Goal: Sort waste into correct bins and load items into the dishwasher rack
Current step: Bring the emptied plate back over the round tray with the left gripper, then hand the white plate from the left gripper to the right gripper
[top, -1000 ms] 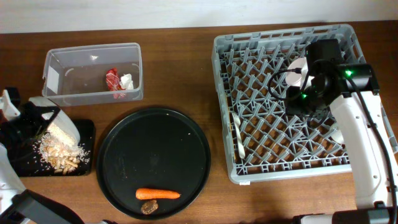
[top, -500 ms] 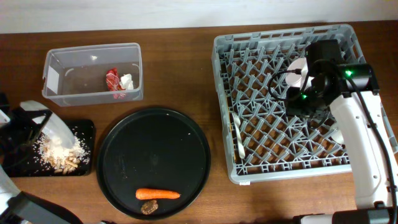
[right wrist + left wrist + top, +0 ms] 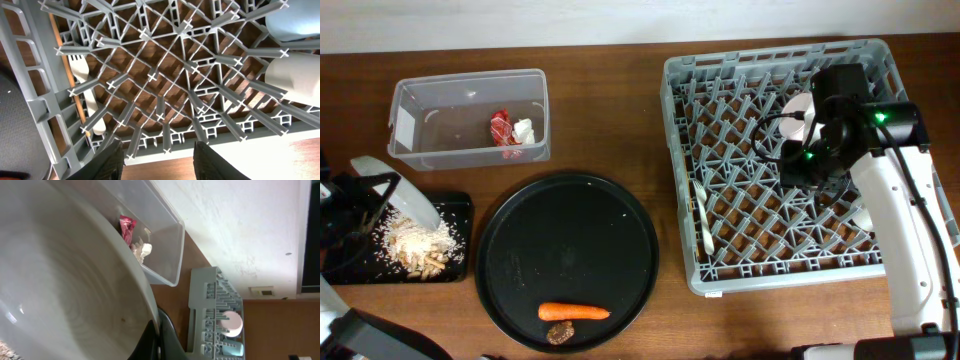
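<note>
My left gripper (image 3: pixel 362 208) is shut on the rim of the pale plate (image 3: pixel 406 199), which is tipped steeply over the flat black tray (image 3: pixel 345 268). The left wrist view is mostly plate (image 3: pixel 65 280), its edge pinched in the left gripper (image 3: pixel 159 342). Rice scraps (image 3: pixel 420 245) lie heaped on that tray. The clear tub (image 3: pixel 420 150) holds the red wrapper (image 3: pixel 501 128) and white scrap (image 3: pixel 523 130). A carrot (image 3: pixel 574 312) and brown lump (image 3: pixel 559 334) sit on the round tray. My right gripper (image 3: pixel 161 162) hangs open and empty over the rack (image 3: pixel 682 180).
The round black tray (image 3: pixel 570 240) lies between the bins and the rack. The rack holds a white fork (image 3: pixel 85 90), a chopstick (image 3: pixel 77 107), a pink bowl (image 3: pixel 798 112), a light blue cup (image 3: pixel 292 20) and a white cup (image 3: pixel 295 75).
My left gripper has drawn the tipped plate a little left and up, its lower edge still over the scrap pile on the black tray. The right arm has stayed put.
</note>
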